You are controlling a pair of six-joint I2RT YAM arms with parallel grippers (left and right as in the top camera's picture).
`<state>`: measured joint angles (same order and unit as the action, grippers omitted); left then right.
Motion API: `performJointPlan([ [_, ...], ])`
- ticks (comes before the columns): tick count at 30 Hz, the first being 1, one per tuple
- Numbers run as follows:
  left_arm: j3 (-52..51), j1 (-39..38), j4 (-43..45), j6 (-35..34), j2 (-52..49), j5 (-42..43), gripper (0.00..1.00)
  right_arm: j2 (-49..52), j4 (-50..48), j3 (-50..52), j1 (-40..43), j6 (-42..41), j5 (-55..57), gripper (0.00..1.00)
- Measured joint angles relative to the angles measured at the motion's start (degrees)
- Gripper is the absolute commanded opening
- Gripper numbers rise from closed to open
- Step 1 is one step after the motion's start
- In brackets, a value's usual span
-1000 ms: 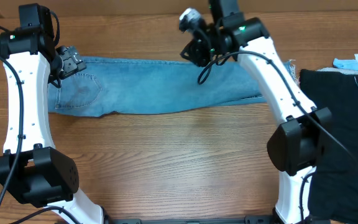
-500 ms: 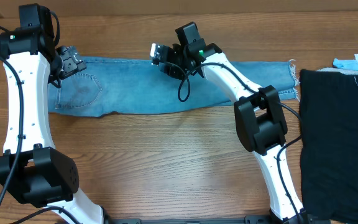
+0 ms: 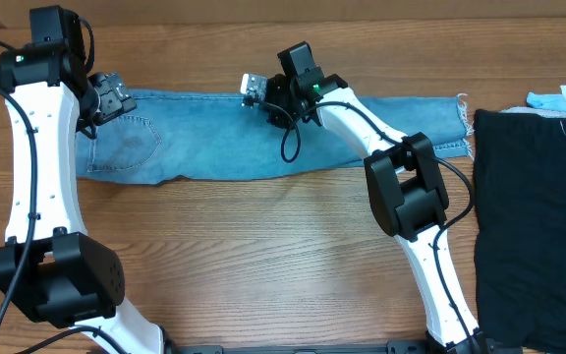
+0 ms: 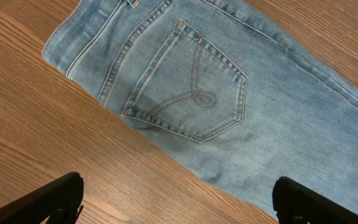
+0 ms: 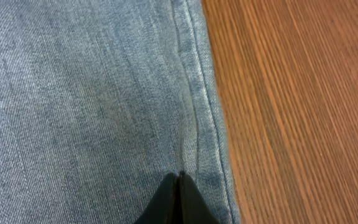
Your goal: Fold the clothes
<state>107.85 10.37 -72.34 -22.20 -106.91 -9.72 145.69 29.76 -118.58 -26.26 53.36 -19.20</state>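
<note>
Judging where the job stands, I'd call this the opening grasp. The jeans (image 3: pixel 263 143) lie flat and at full length along the far side of the table (image 3: pixel 263 256), with the waistband end toward the left arm and the frayed hems (image 3: pixel 458 118) toward the right, just short of the black garment (image 3: pixel 538 197). I see no crosswise fold in them yet. The left gripper (image 3: pixel 111 98) hovers over the waistband end with its fingers (image 4: pixel 61 199) spread wide and nothing between them; its wrist camera looks down on the back pocket (image 4: pixel 191 87) and the bare wood beside it. The right gripper (image 3: pixel 252 87) sits at the far edge of the leg, about midway along. Its fingertips (image 5: pixel 179 196) are closed tip to tip and pointed at the denim just inside the side seam (image 5: pixel 194 93). I cannot tell whether they have nipped any cloth (no fabric shows between them). Next, I think, each arm needs a sure hold. The right has to open and take the seam edge properly, or go to the hems. The left has to come down and close on the waistband, so that one end can be carried over the other without the denim dragging or bunching.
</note>
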Motion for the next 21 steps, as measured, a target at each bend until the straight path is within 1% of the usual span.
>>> performJointPlan([
  [3,0.0,0.0,0.0,0.0,0.0,0.0,1.0,-0.02,-0.39,-3.04,0.02,-1.7,0.17,0.04],
  [7,0.0,0.0,0.0,0.0,0.0,0.0,1.0,-0.17,-1.77,-3.37,0.02,-2.14,0.63,0.04],
  [9,0.0,0.0,0.0,0.0,0.0,0.0,1.0,0.37,-5.05,-3.37,0.02,-2.4,0.87,0.04],
  [10,0.0,0.0,-0.02,0.0,0.0,0.0,1.0,1.2,-7.39,-3.5,0.02,-3.37,1.27,0.16],
  [11,0.0,0.0,-0.02,0.0,0.0,0.0,1.0,2.45,-9.68,-3.67,0.02,-5.42,1.62,0.36],
  [12,0.0,0.0,0.0,0.0,0.0,0.0,1.0,3.58,-11.26,-3.67,0.02,-8.02,1.99,0.63],
  [13,0.0,0.0,0.0,0.0,0.0,0.0,1.0,4.28,-12.15,-3.67,0.02,-9.94,2.51,0.7],
  [14,0.0,0.0,0.0,0.0,0.0,0.0,1.0,4.74,-14.12,-3.67,0.04,-13.44,3.5,0.74],
  [16,0.0,0.0,0.0,0.0,0.0,0.0,1.0,4.46,-15.58,-4.02,0.13,-19.82,6.95,0.75],
  [17,0.0,0.0,0.02,0.0,0.0,0.0,1.0,3.28,-14.43,-4.15,0.35,-24.5,10.16,0.75],
  [18,0.0,0.0,-0.02,0.0,0.0,0.0,1.0,1.6,-10.95,-4.17,0.7,-28.0,12.7,0.75],
  [21,-0.04,0.0,0.11,0.0,-0.02,0.0,1.0,-7.76,4.83,-4.87,3.91,-39.45,18.45,0.71],
])
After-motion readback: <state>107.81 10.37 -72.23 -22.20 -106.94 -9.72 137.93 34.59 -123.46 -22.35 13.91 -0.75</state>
